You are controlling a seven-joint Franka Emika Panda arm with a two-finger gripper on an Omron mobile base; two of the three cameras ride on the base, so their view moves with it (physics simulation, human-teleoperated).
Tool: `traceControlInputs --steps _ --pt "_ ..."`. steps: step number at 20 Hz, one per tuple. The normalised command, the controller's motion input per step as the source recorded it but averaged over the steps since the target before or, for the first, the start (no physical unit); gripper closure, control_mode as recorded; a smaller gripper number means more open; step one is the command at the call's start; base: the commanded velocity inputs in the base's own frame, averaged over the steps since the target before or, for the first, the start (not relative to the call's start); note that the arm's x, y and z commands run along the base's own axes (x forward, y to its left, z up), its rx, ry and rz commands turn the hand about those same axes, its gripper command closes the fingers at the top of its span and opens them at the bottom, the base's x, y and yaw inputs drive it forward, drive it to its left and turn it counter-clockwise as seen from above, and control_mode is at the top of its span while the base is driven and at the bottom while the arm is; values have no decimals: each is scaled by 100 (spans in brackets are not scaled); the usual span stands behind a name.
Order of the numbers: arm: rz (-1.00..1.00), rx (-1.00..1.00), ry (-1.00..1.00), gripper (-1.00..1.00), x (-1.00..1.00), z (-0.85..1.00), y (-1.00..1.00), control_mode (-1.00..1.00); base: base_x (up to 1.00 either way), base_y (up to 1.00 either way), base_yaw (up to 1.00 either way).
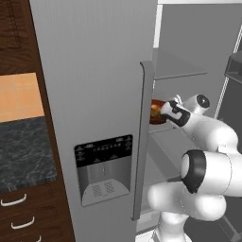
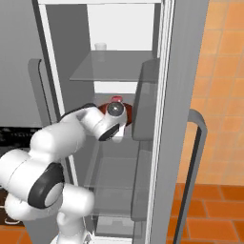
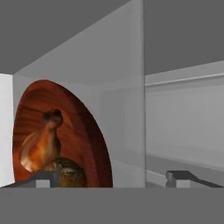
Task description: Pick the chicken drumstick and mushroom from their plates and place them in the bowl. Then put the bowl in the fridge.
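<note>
Gripper (image 3: 111, 177) fingers stand spread wide, pinching nothing, inside the open fridge (image 1: 94, 94). At about nine o'clock in the hand view sits the bowl (image 3: 87, 131), with the chicken drumstick (image 3: 41, 146) and mushroom (image 3: 70, 173) inside; one fingertip is just beside its rim. Risk, as I judge it: pulling back crookedly could catch that rim, dragging or tipping the bowl off its shelf.

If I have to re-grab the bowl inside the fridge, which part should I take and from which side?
Take the rim nearest the gripper, coming straight in from the open front of the fridge. In the hand view the bowl shows a thin exposed edge by the left fingertip, while the chicken drumstick and mushroom fill its middle.
</note>
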Motion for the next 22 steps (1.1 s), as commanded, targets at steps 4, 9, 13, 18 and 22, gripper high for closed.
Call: traceControlInputs --steps 4,9,13,18,22 --pt "3 -1 5 -100 -100 96 8 -100 0 0 0" --pt "7 -7 12 -100 -100 98 8 -100 0 0 0" --pt "13 -17 3 -100 -100 59 14 -100 0 0 0" --pt "25 -21 -17 -100 -100 15 20 -100 0 0 0" --pt "26 -21 -20 -100 -100 40 24 -100 0 0 0"
